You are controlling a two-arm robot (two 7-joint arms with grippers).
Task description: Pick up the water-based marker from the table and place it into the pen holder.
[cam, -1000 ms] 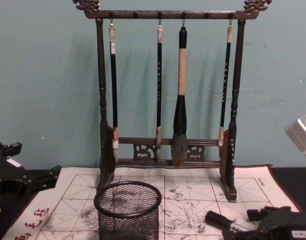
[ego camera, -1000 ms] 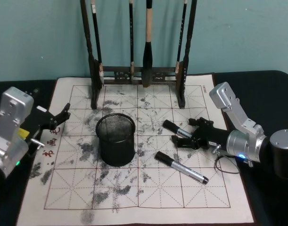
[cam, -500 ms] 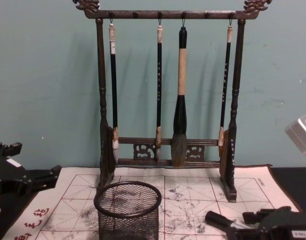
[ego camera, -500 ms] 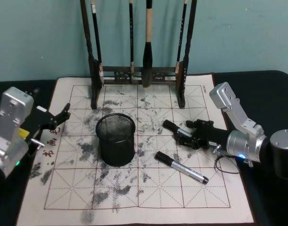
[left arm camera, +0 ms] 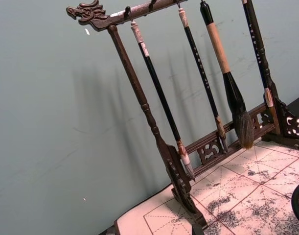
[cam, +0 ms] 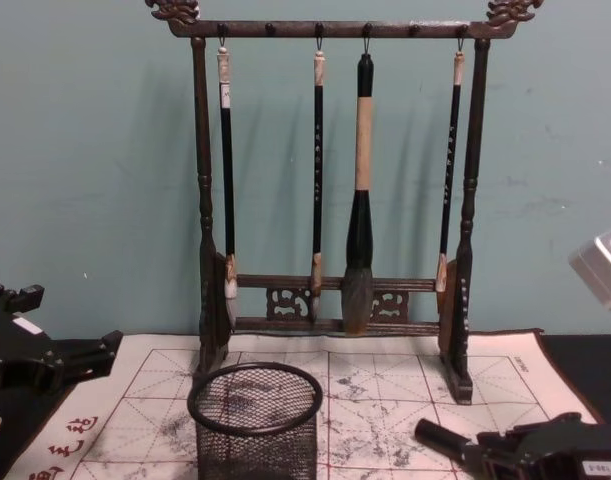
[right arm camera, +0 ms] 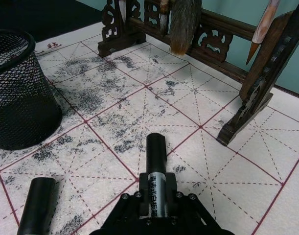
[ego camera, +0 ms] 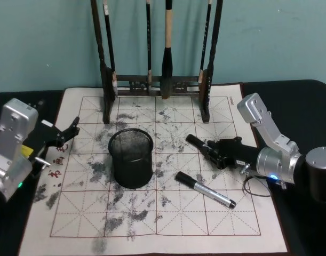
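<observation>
My right gripper (ego camera: pixel 216 153) is shut on a black water-based marker (ego camera: pixel 197 143) at the right of the inked felt mat (ego camera: pixel 168 224). The marker's capped end (right arm camera: pixel 156 149) sticks out past the fingers toward the brush rack, low over the mat. A second marker (ego camera: pixel 205 190) lies loose on the mat nearer the front, with its cap (right arm camera: pixel 36 208) in the right wrist view. The black wire-mesh pen holder (ego camera: pixel 131 158) stands upright mid-mat, to the left of the held marker (cam: pixel 440 437). My left gripper (ego camera: pixel 71 130) hangs open and idle at the mat's left edge.
A tall dark wooden brush rack (ego camera: pixel 157 85) with several hanging brushes (cam: pixel 357 260) stands along the back of the mat, in front of a teal wall. A thin black wire loop (ego camera: pixel 257 186) lies at the mat's right edge.
My right gripper's fingers, spread either side of the marker a second ago, have closed on it. The marker has shifted slightly. The left arm, pen holder and loose marker have not moved.
</observation>
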